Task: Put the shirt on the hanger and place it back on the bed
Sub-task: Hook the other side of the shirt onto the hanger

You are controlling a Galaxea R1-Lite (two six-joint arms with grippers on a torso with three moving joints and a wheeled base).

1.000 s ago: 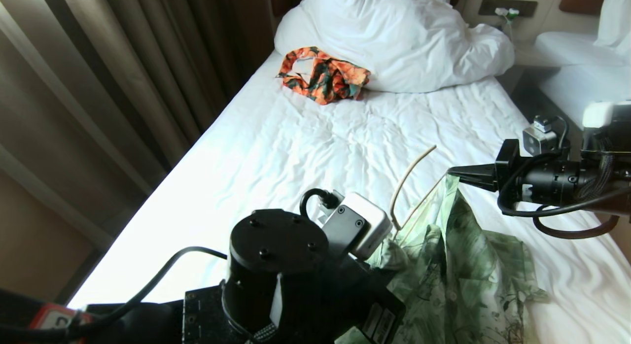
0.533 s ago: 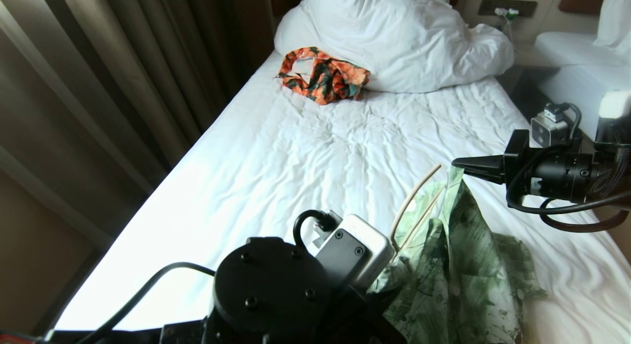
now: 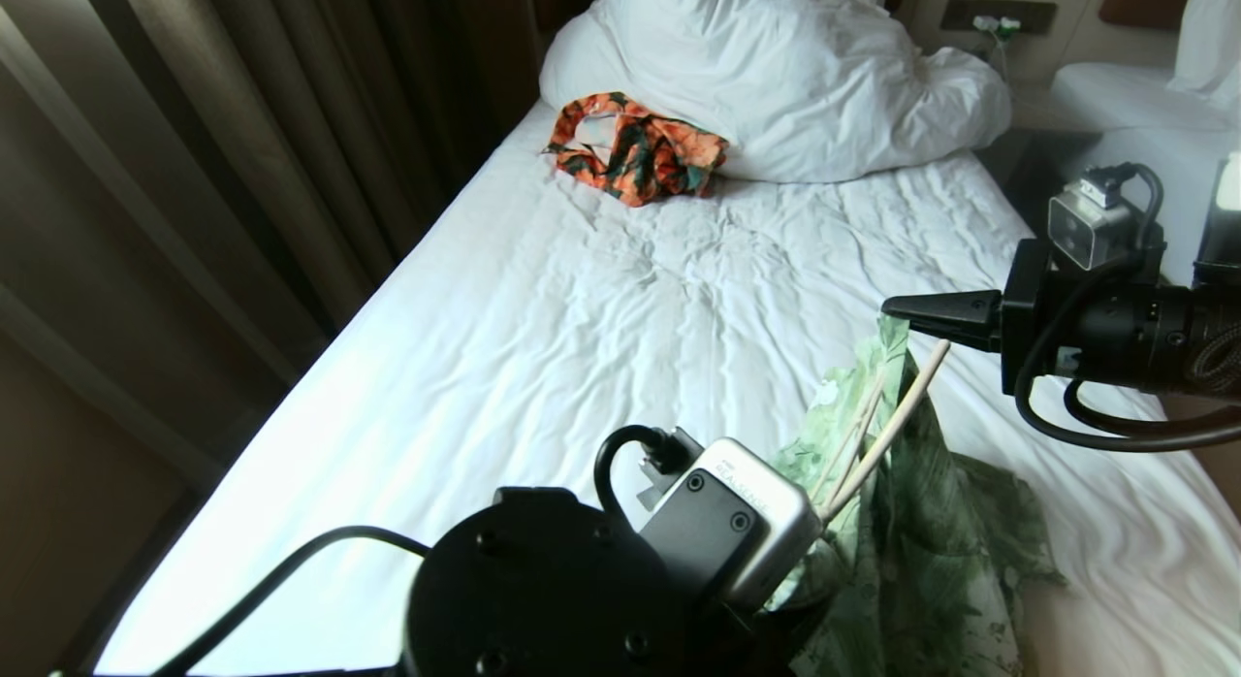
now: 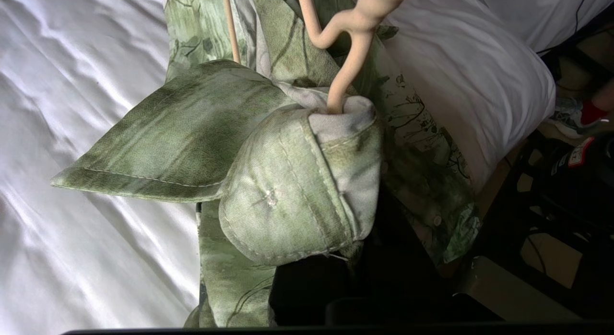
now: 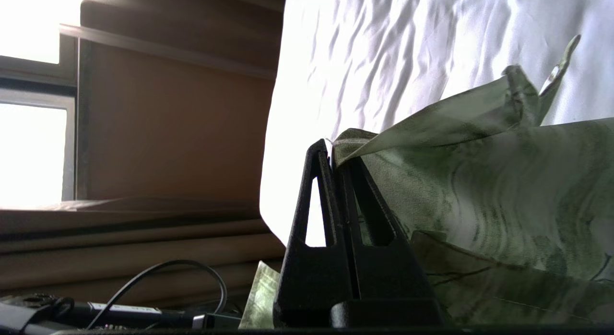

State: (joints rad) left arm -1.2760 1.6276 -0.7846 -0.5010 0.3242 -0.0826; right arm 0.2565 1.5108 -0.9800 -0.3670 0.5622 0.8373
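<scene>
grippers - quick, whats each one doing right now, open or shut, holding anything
left gripper: shut, gripping the shirt at the collar, where the hanger pokes out.
right gripper: shut on an edge of the shirt, held up above the bed.

Hotel bedroom, twin white beds (image 3: pixel 582 308), bunched duvet (image 3: pixel 776 76), heavy curtains (image 3: pixel 242 124)

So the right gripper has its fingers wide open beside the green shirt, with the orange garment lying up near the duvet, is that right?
Not quite. The right gripper is shut on the shirt, pinching an edge of the fabric between its closed fingers; the right wrist view shows it. The rest holds: the orange garment lies by the duvet at the far end of the bed.
</scene>
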